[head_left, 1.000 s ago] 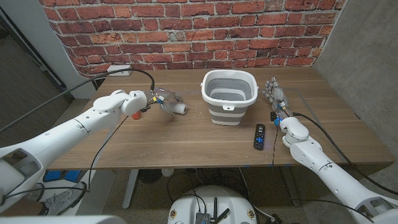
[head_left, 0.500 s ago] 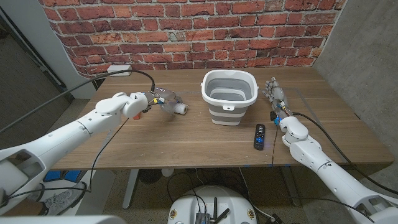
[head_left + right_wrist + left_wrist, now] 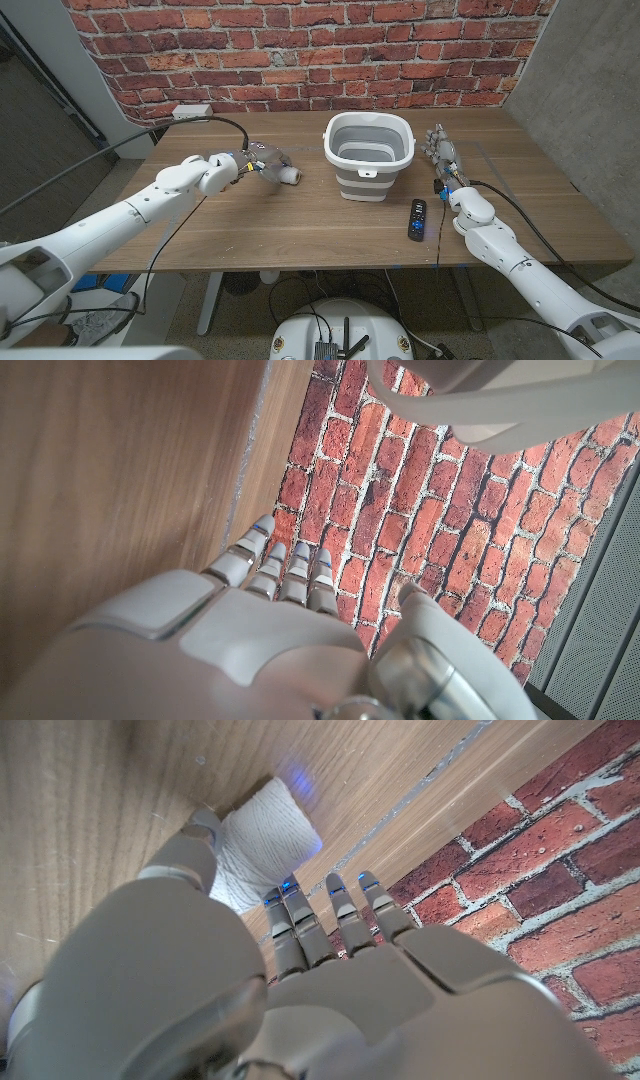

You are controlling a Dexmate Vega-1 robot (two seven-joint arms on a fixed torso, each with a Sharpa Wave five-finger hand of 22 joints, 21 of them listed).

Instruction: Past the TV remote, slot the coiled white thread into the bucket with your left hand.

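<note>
One left robot hand is closing on the fuzzy white thread roll; right robot hand stands released

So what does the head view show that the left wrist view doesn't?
Head view alone: the bucket, the remote in front of it, the right hand standing open on its edge by the bucket. Left wrist view alone: close up, the thumb touching the thread; whether it is gripped is unclear. Both: left hand, thread, table, brick wall.

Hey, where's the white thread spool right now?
In the head view, the white thread spool lies on the table's left half, at the left hand, left of the bucket.
</note>
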